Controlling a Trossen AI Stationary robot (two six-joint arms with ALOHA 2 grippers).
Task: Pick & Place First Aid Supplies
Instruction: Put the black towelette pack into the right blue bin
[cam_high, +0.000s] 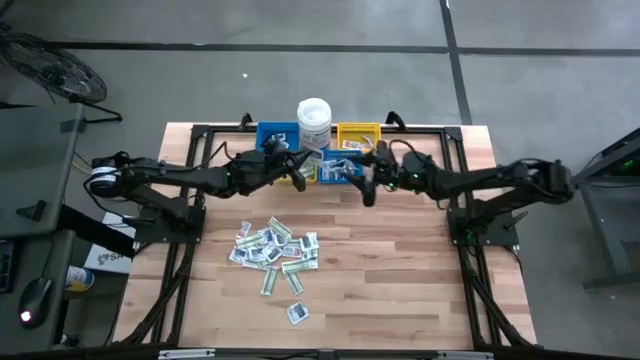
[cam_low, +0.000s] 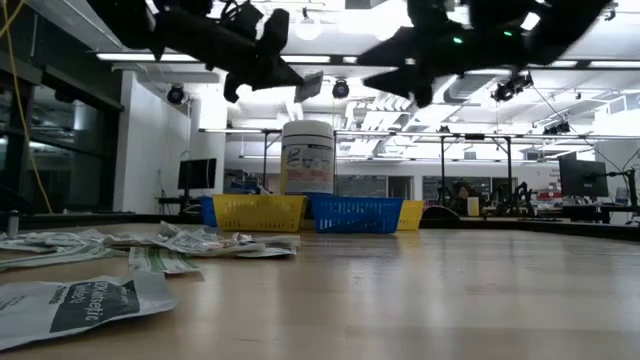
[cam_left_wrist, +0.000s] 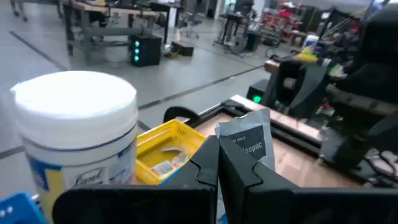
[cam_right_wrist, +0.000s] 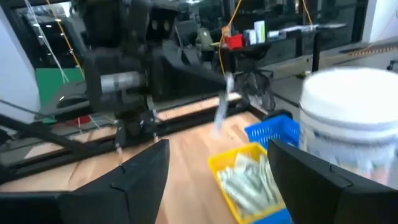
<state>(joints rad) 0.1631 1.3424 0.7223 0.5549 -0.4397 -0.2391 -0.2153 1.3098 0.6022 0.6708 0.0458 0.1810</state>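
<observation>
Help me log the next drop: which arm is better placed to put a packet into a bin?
The left. Its gripper is shut on a white packet above the bins, beside the yellow bin. The right gripper is open and empty.

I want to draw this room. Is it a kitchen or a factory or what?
Probably a robotics lab or workshop. Two dark robot arms reach over a wooden table, long ceiling lights hang over a bare concrete floor, and more workbenches with monitors stand behind.
</observation>
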